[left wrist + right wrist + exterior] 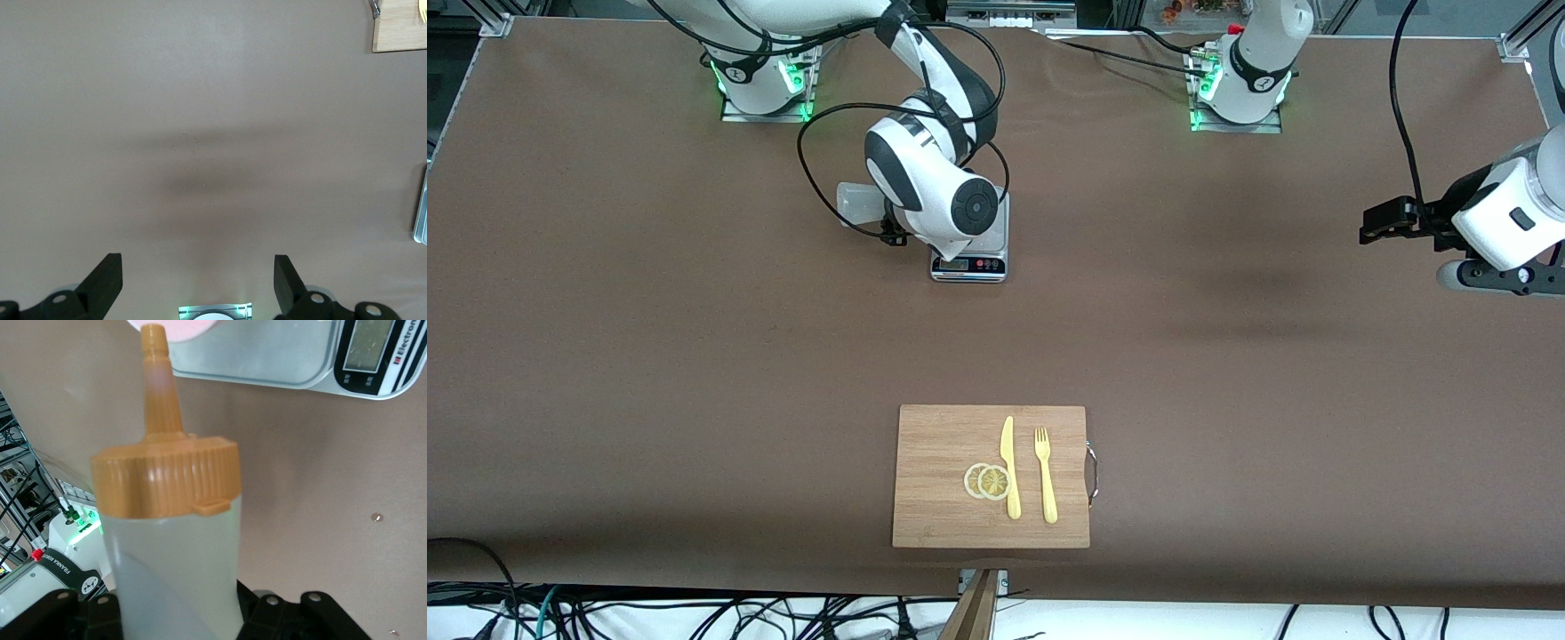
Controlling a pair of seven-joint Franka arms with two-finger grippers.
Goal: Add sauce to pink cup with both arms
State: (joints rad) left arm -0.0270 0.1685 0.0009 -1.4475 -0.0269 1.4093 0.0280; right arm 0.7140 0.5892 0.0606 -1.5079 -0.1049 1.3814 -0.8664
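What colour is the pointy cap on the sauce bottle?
Orange. The sauce bottle's cap shows best in the right wrist view.

Knife point(1009, 467), fork point(1045, 475), lemon slices point(987, 481) on cutting board point(943, 480).

Robotics lab: two arm bases point(763, 78) bolted along a brown-covered table point(649, 356), aluminium framing at its corners, loose cables point(694, 613) under its edge nearest the front camera.
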